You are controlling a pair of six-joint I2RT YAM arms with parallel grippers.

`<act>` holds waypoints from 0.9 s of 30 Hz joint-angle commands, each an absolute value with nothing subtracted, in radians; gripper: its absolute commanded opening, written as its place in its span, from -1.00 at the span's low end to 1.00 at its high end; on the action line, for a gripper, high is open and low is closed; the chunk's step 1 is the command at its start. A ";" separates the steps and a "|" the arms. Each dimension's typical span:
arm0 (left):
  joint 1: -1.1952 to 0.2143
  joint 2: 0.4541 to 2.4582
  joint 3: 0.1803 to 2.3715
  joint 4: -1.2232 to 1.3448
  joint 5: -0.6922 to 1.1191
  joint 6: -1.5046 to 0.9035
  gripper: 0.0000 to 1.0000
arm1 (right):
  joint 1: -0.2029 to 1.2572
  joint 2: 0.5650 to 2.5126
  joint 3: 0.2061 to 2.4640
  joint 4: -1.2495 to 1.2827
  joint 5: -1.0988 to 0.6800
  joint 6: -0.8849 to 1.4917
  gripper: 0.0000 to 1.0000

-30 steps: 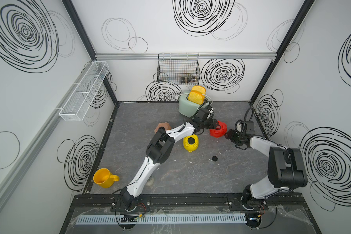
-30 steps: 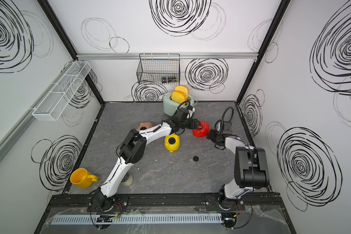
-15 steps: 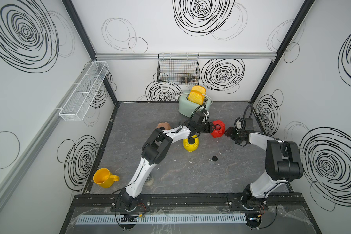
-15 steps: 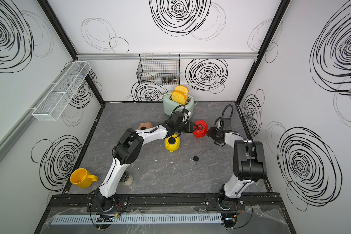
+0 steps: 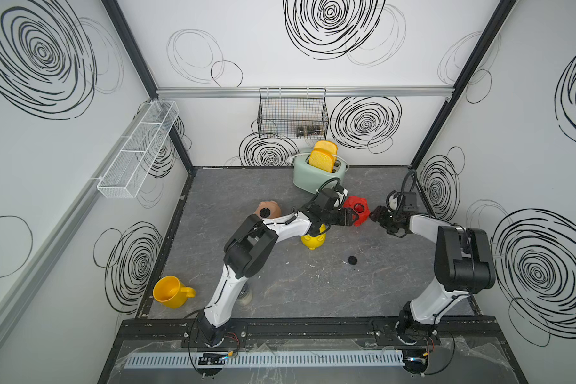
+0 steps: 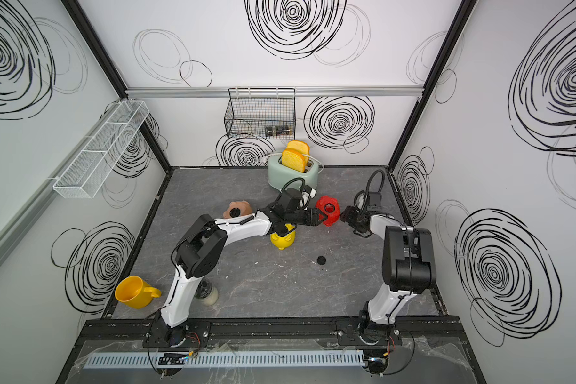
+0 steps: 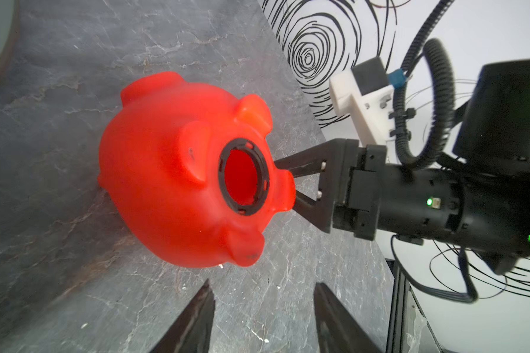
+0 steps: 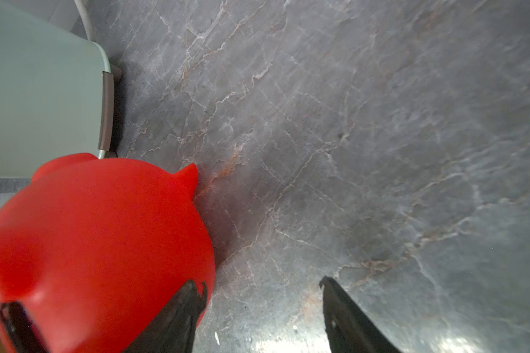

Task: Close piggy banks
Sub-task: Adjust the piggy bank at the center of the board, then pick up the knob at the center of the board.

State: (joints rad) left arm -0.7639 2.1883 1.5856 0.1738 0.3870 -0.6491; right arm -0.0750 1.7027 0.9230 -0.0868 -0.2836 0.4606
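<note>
Shows the red piggy bank [image 6: 328, 210] with its ringed belly hole turned upward, flanked closely by the left gripper [image 6: 323, 217] and the right gripper [image 6: 344, 213]. Places the yellow piggy bank [image 6: 281, 242] partly under the left arm, the pink piggy bank [image 6: 241, 207] farther left, and a loose black cap [image 6: 321, 260] apart on the table [image 6: 263, 282]

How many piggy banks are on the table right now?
3. The pink piggy bank lies just behind the left arm; the yellow piggy bank sits partly under that arm; the red piggy bank lies near the mint-green toaster. I see no others.
</note>
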 commanded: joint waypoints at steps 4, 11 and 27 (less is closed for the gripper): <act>-0.741 2.115 1.564 0.184 0.330 -0.632 0.17 | -0.102 1.705 0.959 -0.123 -0.255 0.442 0.34; -0.753 1.990 1.423 0.259 0.300 -0.631 0.15 | -0.102 1.609 0.923 -0.151 -0.232 0.442 0.34; -0.829 1.287 0.941 0.244 0.072 -0.540 0.15 | 0.147 1.152 0.812 -0.482 -0.135 0.383 0.11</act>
